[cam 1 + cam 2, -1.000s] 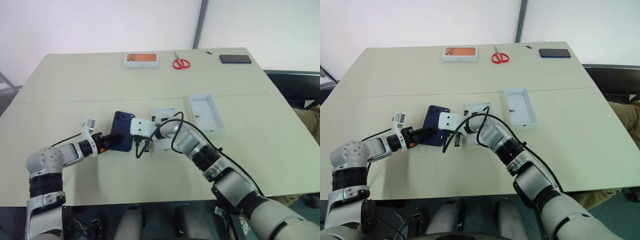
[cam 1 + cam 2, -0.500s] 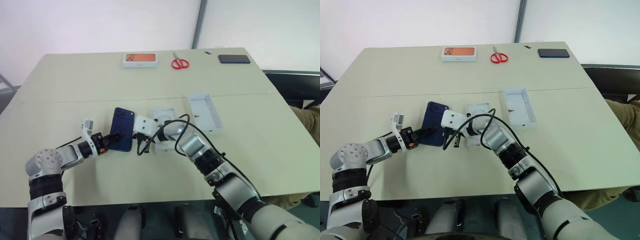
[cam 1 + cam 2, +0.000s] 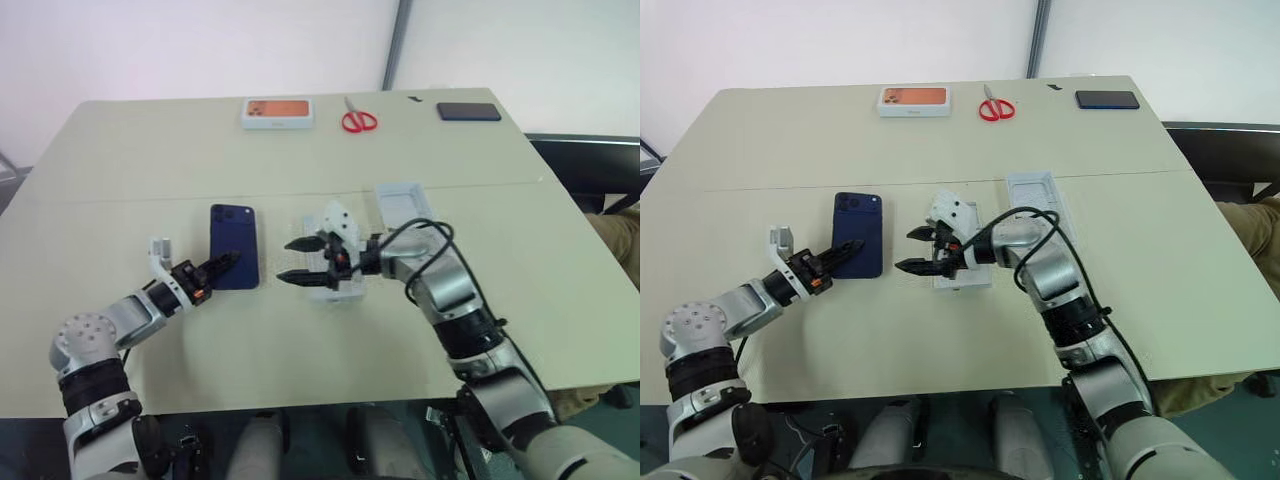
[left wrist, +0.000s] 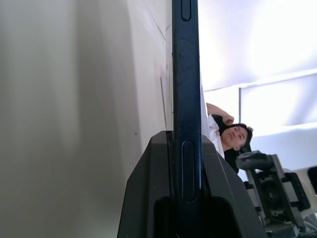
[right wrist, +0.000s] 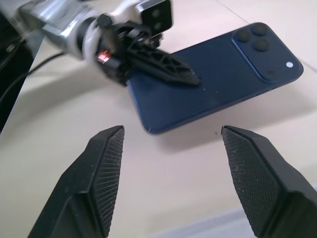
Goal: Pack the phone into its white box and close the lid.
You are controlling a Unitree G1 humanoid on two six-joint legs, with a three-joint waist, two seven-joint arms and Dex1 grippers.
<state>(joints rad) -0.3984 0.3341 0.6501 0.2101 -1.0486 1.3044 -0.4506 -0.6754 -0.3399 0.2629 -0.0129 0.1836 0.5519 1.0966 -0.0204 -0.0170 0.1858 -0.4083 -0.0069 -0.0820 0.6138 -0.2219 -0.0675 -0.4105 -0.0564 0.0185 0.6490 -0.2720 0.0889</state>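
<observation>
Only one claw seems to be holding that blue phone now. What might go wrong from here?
The left gripper pinches the phone by one end only, so it could pivot or slip. The open right gripper hangs close beside it and could bump it. The white box lies under the right arm, which may nudge it.

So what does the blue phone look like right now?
The phone is slim and dark navy blue, with a smooth matte-looking back facing up and three round camera lenses in one corner at its far end. The left gripper is shut on its near end. It sits just over the table, left of the open right gripper, which isn't touching it.
</observation>
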